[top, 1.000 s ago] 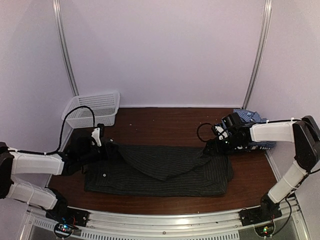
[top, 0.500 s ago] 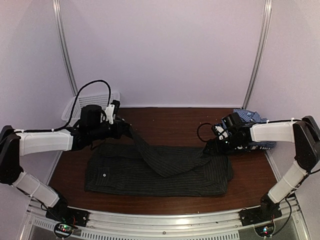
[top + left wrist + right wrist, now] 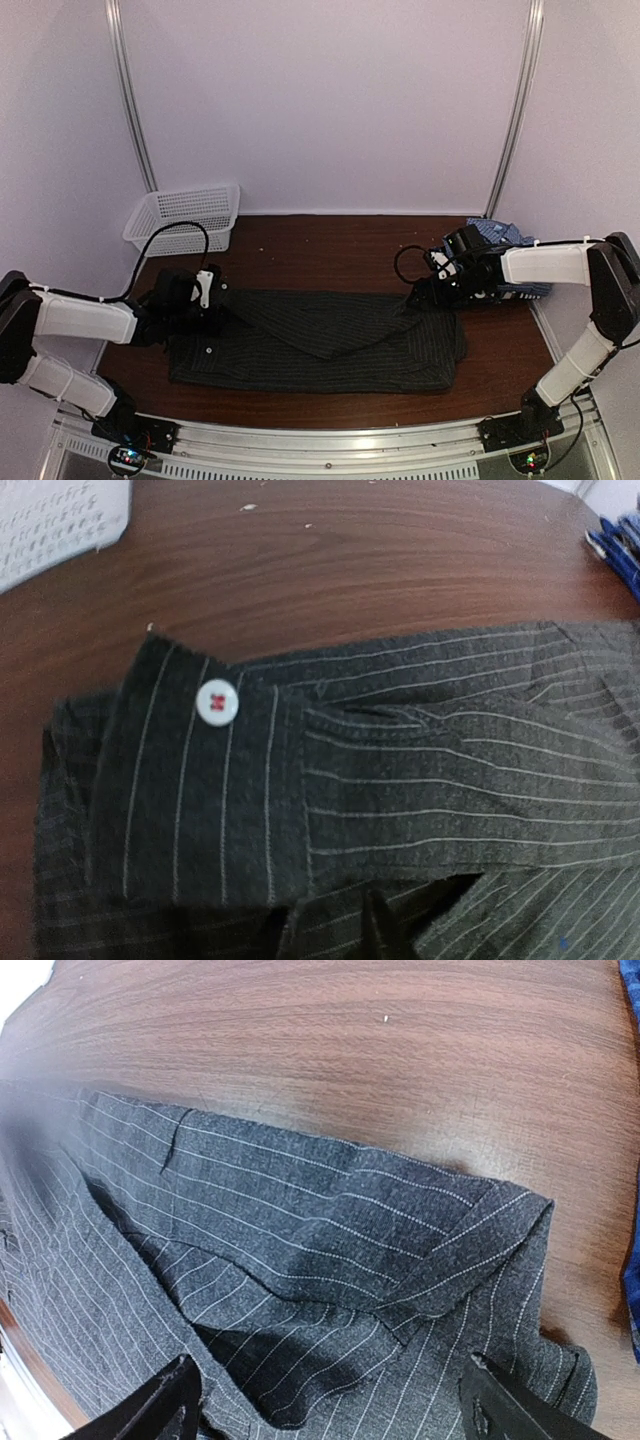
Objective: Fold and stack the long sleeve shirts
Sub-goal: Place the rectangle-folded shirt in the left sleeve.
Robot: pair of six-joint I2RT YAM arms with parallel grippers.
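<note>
A black pinstriped long sleeve shirt point(image 3: 320, 345) lies flat across the middle of the table. One sleeve is folded across its body, and the cuff with a white button point(image 3: 217, 702) rests at the left end. My left gripper point(image 3: 222, 310) is low over that cuff, its dark fingertips point(image 3: 374, 932) a little apart at the cuff's near edge with nothing gripped. My right gripper point(image 3: 418, 297) hovers open over the shirt's folded right end point(image 3: 400, 1250), its fingers point(image 3: 165, 1405) wide apart. Blue checked shirts point(image 3: 505, 240) lie piled behind the right wrist.
A white mesh basket point(image 3: 185, 215) stands at the back left corner. Bare brown tabletop point(image 3: 330, 255) runs behind the black shirt. The blue pile's edge point(image 3: 632, 1260) is close on the right gripper's right side.
My left arm had lifted the sleeve toward the back. It has come down and laid the sleeve flat over the shirt's left end, and its jaws have parted. The right arm has not moved.
</note>
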